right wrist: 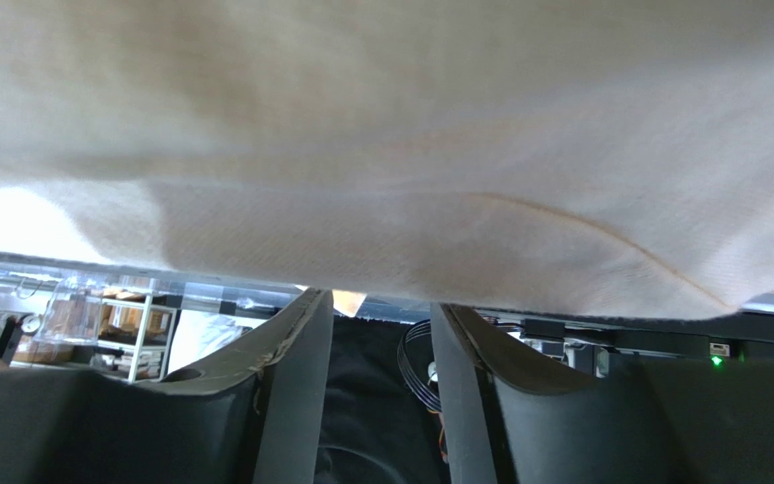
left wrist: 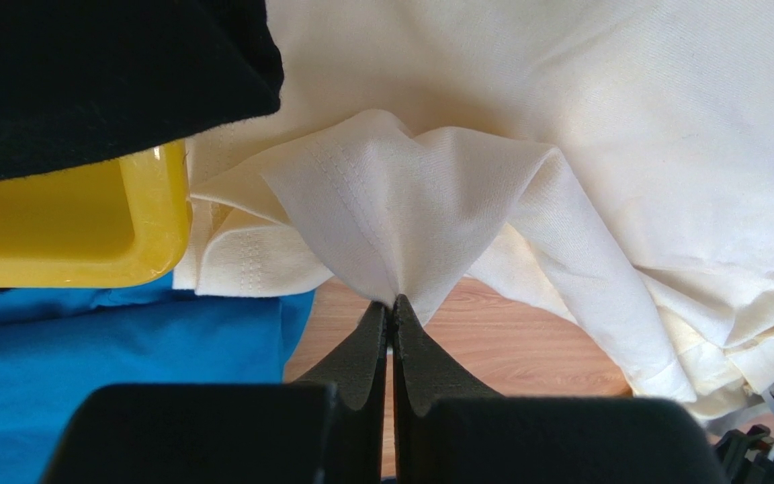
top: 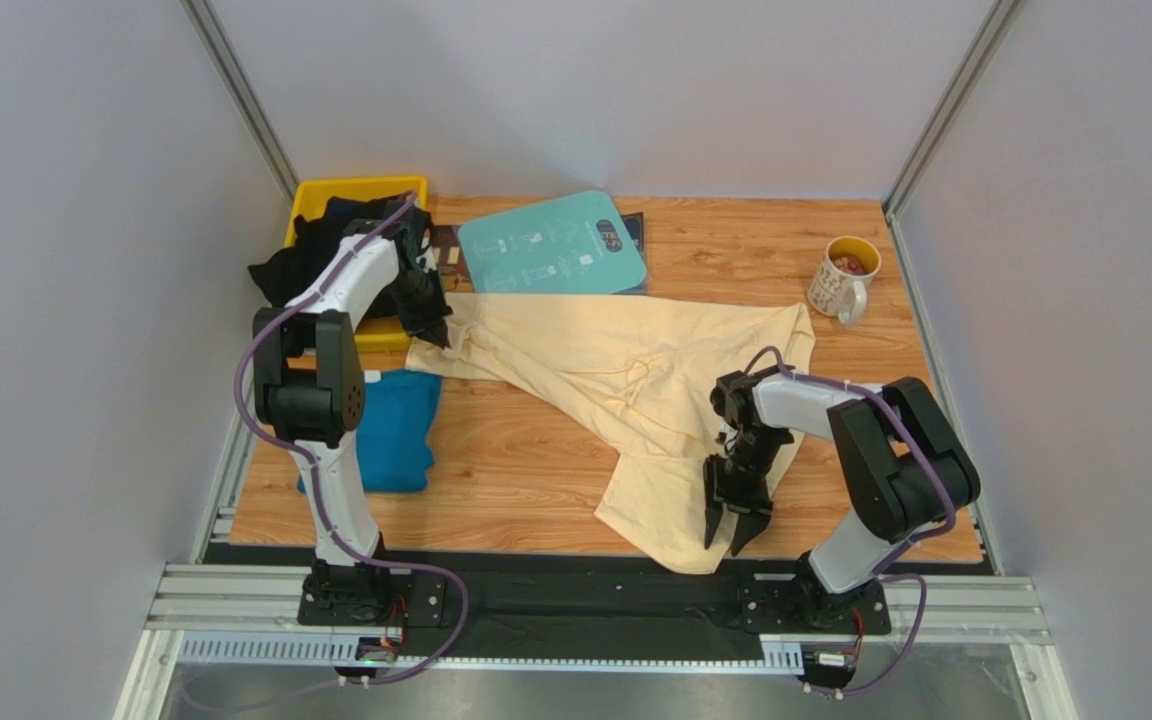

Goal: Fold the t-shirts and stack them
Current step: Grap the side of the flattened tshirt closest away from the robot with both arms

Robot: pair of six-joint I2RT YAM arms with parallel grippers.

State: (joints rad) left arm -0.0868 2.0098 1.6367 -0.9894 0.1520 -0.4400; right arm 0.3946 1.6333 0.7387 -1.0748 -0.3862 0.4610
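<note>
A pale cream-yellow t-shirt (top: 627,375) lies spread and rumpled across the middle of the wooden table (top: 522,480). My left gripper (top: 432,327) is at the shirt's far-left corner, beside the yellow bin. In the left wrist view it (left wrist: 393,303) is shut on a pinched peak of the cream cloth (left wrist: 401,212). My right gripper (top: 729,534) hangs over the shirt's near hem at the table's front edge. In the right wrist view it (right wrist: 381,318) is open, the cream cloth (right wrist: 381,151) draped just past its tips and nothing between the fingers. A folded teal-blue t-shirt (top: 390,428) lies at the left. Black t-shirts (top: 330,248) fill the bin.
The yellow bin (top: 330,191) stands at the far-left corner. A rigid teal board with white print (top: 552,248) lies at the back, and a mug (top: 845,279) stands at the far right. Grey walls close in both sides. The black base rail (top: 597,593) runs along the near edge.
</note>
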